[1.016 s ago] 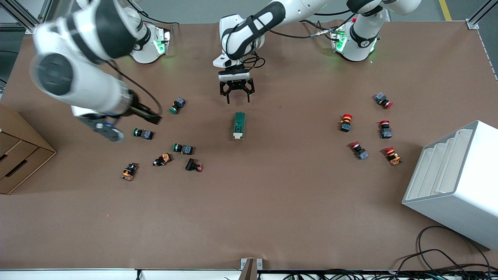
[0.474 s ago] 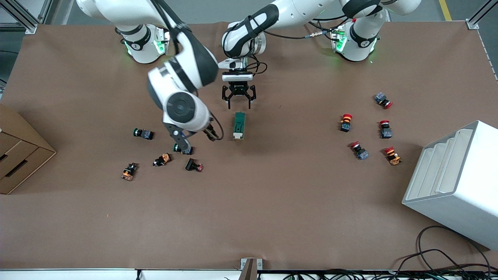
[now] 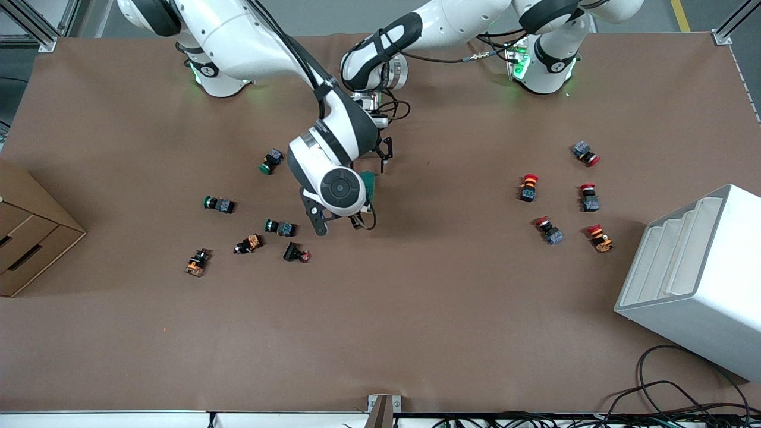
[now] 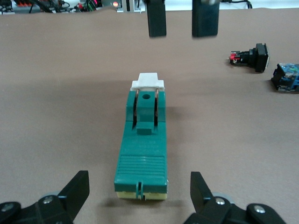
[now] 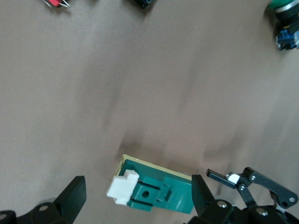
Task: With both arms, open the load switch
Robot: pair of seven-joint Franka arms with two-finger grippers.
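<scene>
The load switch (image 4: 142, 154) is a dark-green block with a white lever piece (image 4: 147, 83) at one end, lying flat in the middle of the table. In the front view only a green strip of the load switch (image 3: 372, 182) shows beside the right arm's wrist (image 3: 340, 190). My left gripper (image 4: 139, 193) is open and low at the switch's ribbed end, one finger on each side, touching nothing. My right gripper (image 5: 138, 196) hangs open over the lever end (image 5: 122, 186), empty. Its fingers (image 4: 156, 18) show in the left wrist view.
Green and orange push buttons (image 3: 279, 227) lie scattered toward the right arm's end, the closest a black one (image 3: 296, 252). Red push buttons (image 3: 528, 186) lie toward the left arm's end, next to a white rack (image 3: 695, 273). A cardboard box (image 3: 30, 232) sits at the table edge.
The right arm has swung from its own end of the table to over the load switch. The left gripper has come closer to the switch's ribbed end.
</scene>
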